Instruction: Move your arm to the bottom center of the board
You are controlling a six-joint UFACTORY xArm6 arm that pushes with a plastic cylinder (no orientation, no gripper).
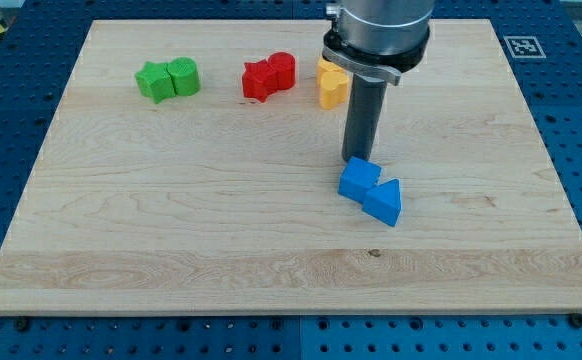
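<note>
My tip (355,160) stands right of the board's middle, just above a blue cube (357,180), touching or almost touching its top edge. A blue triangular block (383,202) lies against the cube's lower right. Near the view's top are a green star-shaped block (154,82) with a green round block (183,76) beside it, a red star-shaped block (260,79) with a red round block (283,70), and two yellow blocks (332,84) partly hidden behind my arm.
The wooden board (171,230) lies on a blue perforated table. A black-and-white marker tag (523,45) sits off the board's top right corner. The arm's grey housing (376,35) hangs over the top centre.
</note>
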